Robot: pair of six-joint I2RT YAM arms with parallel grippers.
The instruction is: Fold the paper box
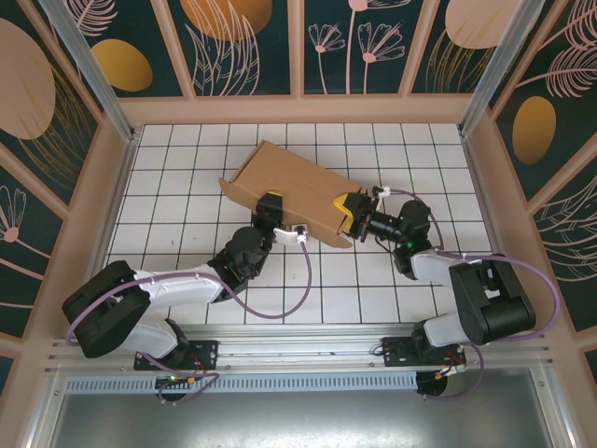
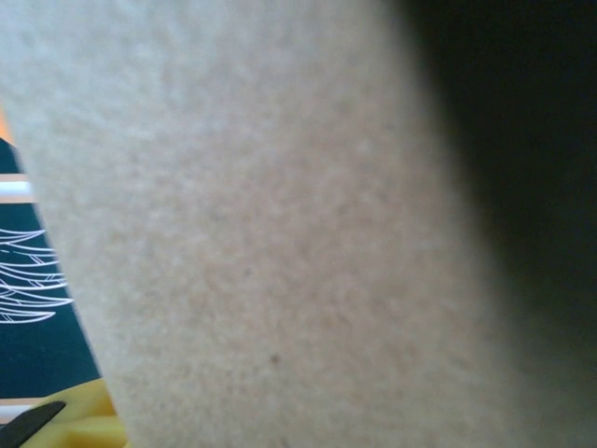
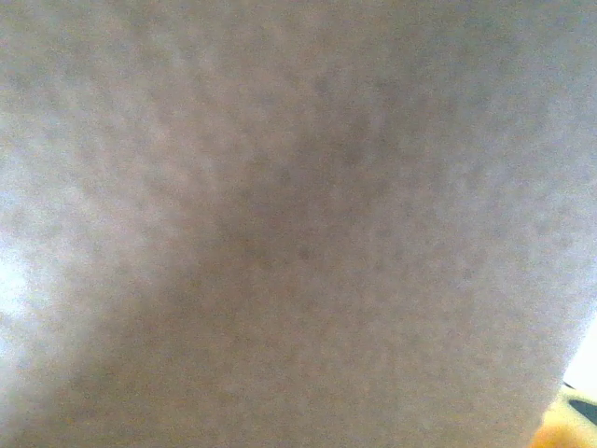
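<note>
The left arm (image 1: 177, 285) stretches from its base forward and rightward, elbow low, carrying the left pincer (image 1: 270, 203) aimed away from the bases. The right arm (image 1: 448, 271) folds back inward, forearm angled left, with the right pincer (image 1: 350, 213) facing left. Both pincers' jaws are about half open.

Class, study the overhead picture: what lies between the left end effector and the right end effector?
In the top view, the paper box lies there: its brown cardboard spans the stretch from the left end effector to the right end effector.
</note>
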